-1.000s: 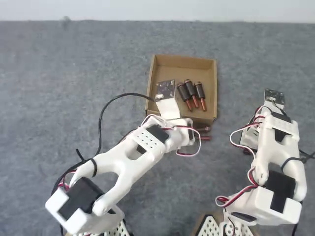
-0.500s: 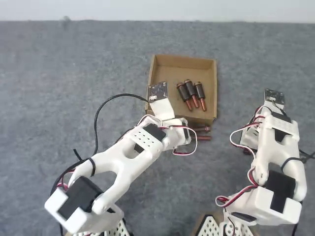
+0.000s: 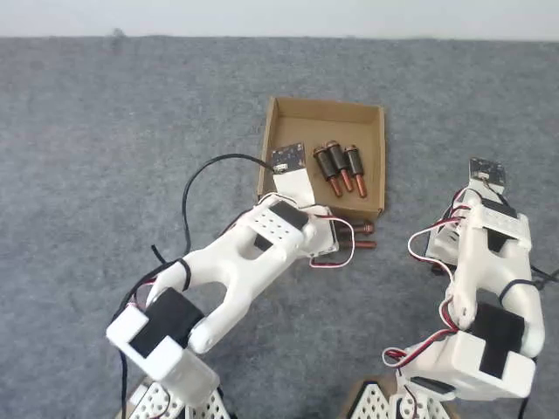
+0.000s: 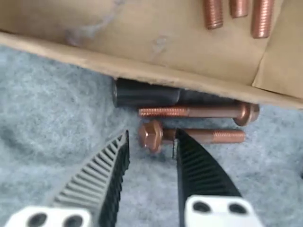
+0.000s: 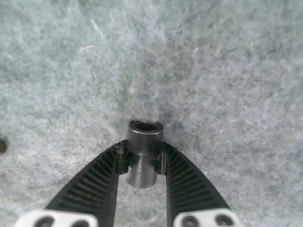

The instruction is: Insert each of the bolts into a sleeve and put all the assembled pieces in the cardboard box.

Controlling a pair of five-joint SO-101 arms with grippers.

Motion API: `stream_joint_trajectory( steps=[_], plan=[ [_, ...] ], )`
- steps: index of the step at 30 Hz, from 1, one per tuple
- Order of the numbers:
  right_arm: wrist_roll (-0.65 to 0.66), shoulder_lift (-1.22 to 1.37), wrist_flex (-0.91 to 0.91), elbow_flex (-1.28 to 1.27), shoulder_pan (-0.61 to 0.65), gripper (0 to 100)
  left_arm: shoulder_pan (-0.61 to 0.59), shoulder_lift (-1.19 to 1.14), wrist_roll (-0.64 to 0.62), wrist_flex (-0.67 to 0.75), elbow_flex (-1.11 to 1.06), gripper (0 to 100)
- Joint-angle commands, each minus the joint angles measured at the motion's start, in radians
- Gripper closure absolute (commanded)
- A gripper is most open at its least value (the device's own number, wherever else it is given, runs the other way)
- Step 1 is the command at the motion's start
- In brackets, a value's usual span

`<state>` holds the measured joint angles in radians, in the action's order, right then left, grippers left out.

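The left claw (image 4: 151, 135) was held spread to either side of the head of a bolt (image 4: 189, 136) that lay on the grey worktop (image 3: 105, 131), just outside the 6 o'clock wall of the cardboard box (image 3: 325, 109). A second bolt (image 4: 199, 111) and a dark sleeve (image 4: 144, 93) were laid along that wall. Three assembled pieces (image 3: 339, 168) were seen inside the box. At the box's 4 o'clock, a black sleeve (image 5: 143, 161) was pinched by the right claw (image 5: 142, 147).
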<state>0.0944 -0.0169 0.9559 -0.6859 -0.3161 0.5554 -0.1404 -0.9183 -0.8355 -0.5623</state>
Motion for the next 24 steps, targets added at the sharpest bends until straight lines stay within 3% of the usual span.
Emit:
stream_joint_trajectory(
  steps=[1,3,18,24],
  plan=[
    [0.02,0.002,-0.012,0.049,-0.007,96.8,-0.008,-0.009,-0.006,-0.017,0.025,91],
    [0.02,0.002,-0.012,0.049,-0.007,96.8,-0.008,-0.009,-0.003,-0.017,0.025,100],
    [0.02,0.002,-0.012,0.049,-0.007,96.8,-0.008,-0.008,0.276,-0.087,0.036,99],
    [0.02,0.002,-0.012,0.049,-0.007,96.8,-0.009,0.094,0.574,-0.236,0.074,99]
  ],
)
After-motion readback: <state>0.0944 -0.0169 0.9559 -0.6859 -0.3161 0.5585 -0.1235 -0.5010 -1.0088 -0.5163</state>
